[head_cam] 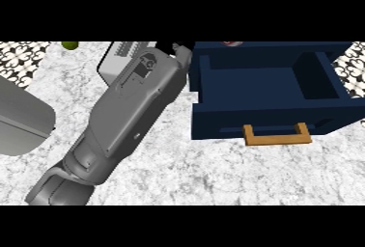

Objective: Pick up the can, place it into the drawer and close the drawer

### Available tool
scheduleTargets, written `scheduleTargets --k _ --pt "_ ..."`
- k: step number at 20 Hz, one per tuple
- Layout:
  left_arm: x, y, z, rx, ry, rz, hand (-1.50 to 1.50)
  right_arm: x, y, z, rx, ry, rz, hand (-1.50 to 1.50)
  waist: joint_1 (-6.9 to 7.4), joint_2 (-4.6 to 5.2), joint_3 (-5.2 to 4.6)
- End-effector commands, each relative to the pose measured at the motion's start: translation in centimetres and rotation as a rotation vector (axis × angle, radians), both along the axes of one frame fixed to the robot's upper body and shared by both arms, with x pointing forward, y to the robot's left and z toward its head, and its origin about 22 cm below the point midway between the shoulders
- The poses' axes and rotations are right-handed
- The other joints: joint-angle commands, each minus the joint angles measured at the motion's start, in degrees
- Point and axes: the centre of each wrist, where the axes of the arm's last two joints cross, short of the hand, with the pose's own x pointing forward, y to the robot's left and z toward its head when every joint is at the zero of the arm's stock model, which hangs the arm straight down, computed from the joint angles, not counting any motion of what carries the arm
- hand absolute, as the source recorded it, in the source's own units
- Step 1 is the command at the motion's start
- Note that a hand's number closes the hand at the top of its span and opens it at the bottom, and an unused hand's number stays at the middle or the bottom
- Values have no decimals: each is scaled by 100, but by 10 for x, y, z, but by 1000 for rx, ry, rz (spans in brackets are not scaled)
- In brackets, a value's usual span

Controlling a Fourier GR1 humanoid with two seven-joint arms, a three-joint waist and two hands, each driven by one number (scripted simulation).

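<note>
The dark blue drawer (pixel 214 120) stands pulled open toward me, its wooden handle (pixel 276 135) at the front. The drawer's floor that shows is bare. A small red and white thing, probably the can (pixel 230 43), peeks in at the view's top edge behind the drawer, mostly cut off. My right forearm stretches from the lower left up to the top centre. Only a bit of the black right hand (pixel 176 48) shows there, beside the drawer's far left corner and apart from the can. What its fingers are doing is hidden. My left hand does not show.
A light grey ribbed appliance (pixel 116 57) sits under the forearm at the top left. A green object (pixel 69 45) lies at the top left edge. A large grey rounded shape (pixel 21 120), possibly my other forearm, fills the left edge. Marbled counter (pixel 235 173) lies before the drawer.
</note>
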Motion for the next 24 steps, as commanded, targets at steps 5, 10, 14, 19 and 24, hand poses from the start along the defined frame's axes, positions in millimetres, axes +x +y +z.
scheduleTargets --k 5,10,14,19,24 --pt "11 -12 -10 33 6 -16 150 7 8 9 1 -11 3 -150 -42 21 0" --pt "5 -26 -16 56 31 17 150 17 -6 -1 -14 10 22 -150 -168 37 7" --pt "8 -34 -5 90 49 11 150 11 -7 6 4 -7 28 -150 -118 22 5" --pt "8 -25 -39 78 107 28 150 6 3 -5 17 7 30 -150 -262 56 8" --pt "8 -37 -25 138 69 64 150 9 12 6 -1 -19 45 -150 -349 84 10"
